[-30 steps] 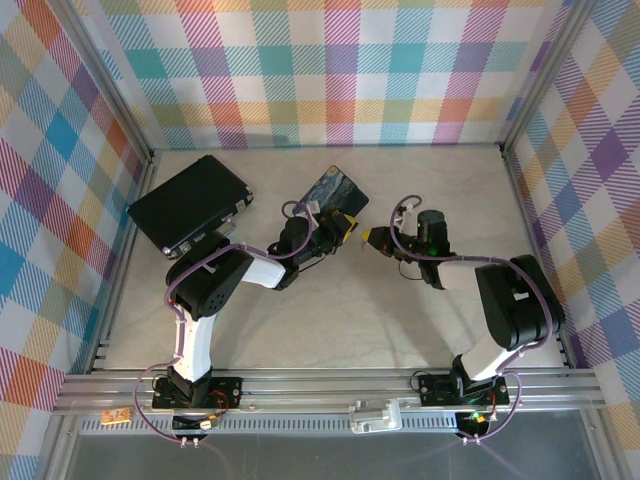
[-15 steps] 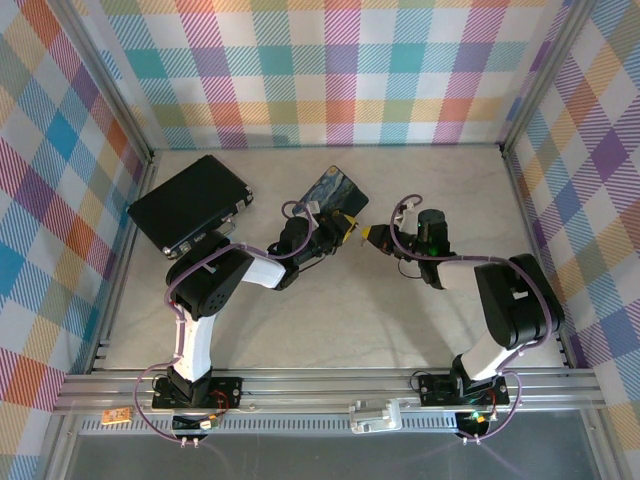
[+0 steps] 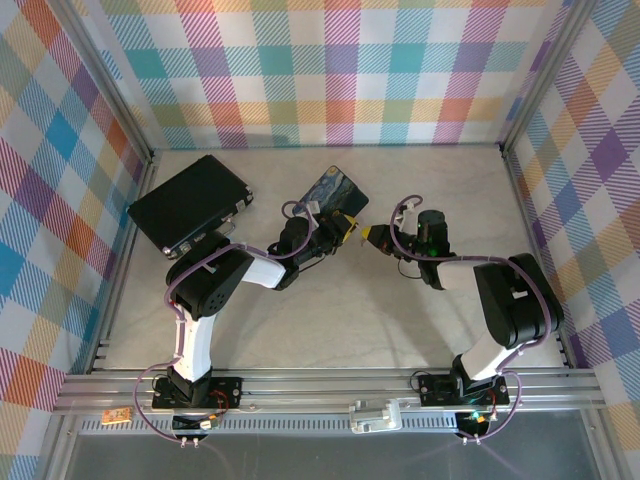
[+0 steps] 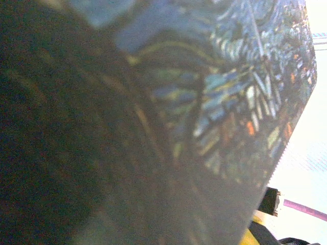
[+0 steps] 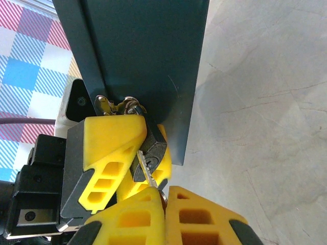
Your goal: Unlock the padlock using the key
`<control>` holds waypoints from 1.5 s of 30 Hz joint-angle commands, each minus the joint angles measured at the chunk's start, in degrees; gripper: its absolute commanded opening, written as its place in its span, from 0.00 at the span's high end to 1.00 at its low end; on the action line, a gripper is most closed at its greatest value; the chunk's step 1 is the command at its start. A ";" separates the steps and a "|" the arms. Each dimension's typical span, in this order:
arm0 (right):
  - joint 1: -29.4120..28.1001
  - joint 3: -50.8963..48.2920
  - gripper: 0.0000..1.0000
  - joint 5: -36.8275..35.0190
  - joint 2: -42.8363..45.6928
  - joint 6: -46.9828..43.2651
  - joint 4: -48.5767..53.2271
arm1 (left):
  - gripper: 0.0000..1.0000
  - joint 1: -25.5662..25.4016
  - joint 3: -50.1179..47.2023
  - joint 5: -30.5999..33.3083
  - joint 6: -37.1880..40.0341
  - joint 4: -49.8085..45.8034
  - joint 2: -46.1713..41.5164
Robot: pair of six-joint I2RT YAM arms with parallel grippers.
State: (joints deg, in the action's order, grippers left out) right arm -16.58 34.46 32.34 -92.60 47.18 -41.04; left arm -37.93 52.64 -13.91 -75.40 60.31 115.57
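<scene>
Right pincer (image 5: 165, 198) shut on the key (image 5: 145, 173), whose tip is in front of the padlock (image 5: 153, 145).

The key's head is buried between the right pincer's yellow fingers (image 5: 204, 219), leaving the whole blade in sight, running up beside the keyhole. The left pincer (image 3: 345, 226) is clamped on the padlock, one yellow finger (image 5: 107, 148) covering most of its body and shackle. The padlock hangs at the lower edge of the tin (image 5: 148, 61), above the table (image 5: 265, 102). From above, key and padlock are too small to make out, and the left wrist view is a dark blur of the tin's painted face. Both arms reach inward with elbows bent, their tips almost meeting by the tin's near corner. Neither arm has visibly moved in the last second.
</scene>
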 commanded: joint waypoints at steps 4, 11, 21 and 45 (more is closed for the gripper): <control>-0.38 -1.44 1.00 -0.43 2.23 -0.71 1.22 | 1.00 0.05 -0.06 0.11 -0.24 3.97 -0.21; -0.65 -1.48 1.00 -0.42 2.00 -0.76 1.22 | 1.00 -0.04 0.26 0.05 -0.41 4.00 -0.15; -1.18 -0.56 1.00 0.05 1.72 -0.59 0.25 | 1.00 -0.38 0.20 0.29 -0.45 4.56 -0.07; -1.09 7.00 1.00 -2.26 1.28 -8.43 13.01 | 1.00 -3.17 -0.37 -0.94 0.53 1.44 -0.70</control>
State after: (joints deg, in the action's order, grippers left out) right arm -17.37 38.37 32.16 -92.14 43.29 -30.81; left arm -38.83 52.66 -11.51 -75.16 60.01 115.57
